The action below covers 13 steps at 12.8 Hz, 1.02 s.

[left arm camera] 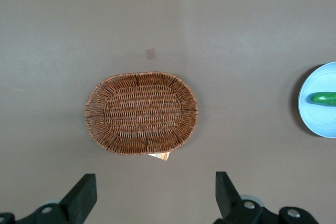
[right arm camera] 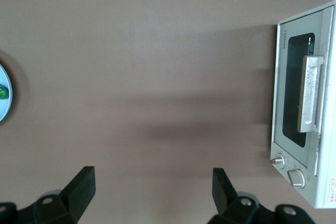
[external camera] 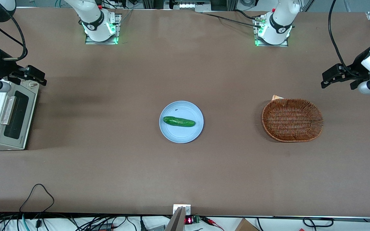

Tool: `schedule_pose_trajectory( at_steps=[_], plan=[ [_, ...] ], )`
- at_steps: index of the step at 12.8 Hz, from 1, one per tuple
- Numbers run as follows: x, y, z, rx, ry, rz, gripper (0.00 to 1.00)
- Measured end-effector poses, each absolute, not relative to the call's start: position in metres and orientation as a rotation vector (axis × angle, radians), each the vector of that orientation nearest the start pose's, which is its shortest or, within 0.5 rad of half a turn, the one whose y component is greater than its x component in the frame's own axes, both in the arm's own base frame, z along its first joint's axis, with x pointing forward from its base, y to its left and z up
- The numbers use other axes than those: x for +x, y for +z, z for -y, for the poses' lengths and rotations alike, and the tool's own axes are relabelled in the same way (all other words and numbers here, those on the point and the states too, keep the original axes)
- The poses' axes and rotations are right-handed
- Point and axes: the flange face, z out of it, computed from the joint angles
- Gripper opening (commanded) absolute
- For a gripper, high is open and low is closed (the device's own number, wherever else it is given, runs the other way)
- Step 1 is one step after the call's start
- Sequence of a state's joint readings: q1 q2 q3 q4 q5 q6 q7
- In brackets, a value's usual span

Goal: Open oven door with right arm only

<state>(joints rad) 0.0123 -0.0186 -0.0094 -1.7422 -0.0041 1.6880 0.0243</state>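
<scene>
Oven door [external camera: 15, 119] closed, at the working arm's end of the table. Claw [right arm camera: 152, 192] hangs above, fingers [right arm camera: 81, 184] spread wide, grasping nothing — off the handle [right arm camera: 310, 93]. Risk: a skewed descent clips the knobs [right arm camera: 278, 160], or a shallow hold slips off the bar — door stays put.

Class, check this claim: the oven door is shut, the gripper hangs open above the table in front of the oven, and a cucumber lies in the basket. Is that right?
Not quite. The cucumber lies on the blue plate, not in the basket, as the front view shows. The rest stands: the oven door is shut and the gripper hangs open above the table in front of the oven.
</scene>
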Motion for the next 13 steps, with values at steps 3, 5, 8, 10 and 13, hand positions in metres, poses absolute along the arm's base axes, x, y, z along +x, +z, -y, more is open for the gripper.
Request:
schedule_pose_trajectory(
  at_steps=[3,5,8,10,13],
  plan=[
    [0.5527,0.5630,-0.0011,-3.145,0.060,-0.033,0.99],
    [0.5521,0.5624,-0.0010,-3.145,0.070,-0.033,0.99],
    [0.5517,0.5620,-0.0005,-3.145,0.077,-0.035,0.99],
    [0.5516,0.5617,0.0001,-3.145,0.079,-0.036,0.88],
    [0.5519,0.5605,0.0005,-3.145,0.084,-0.037,0.09]
  ],
)
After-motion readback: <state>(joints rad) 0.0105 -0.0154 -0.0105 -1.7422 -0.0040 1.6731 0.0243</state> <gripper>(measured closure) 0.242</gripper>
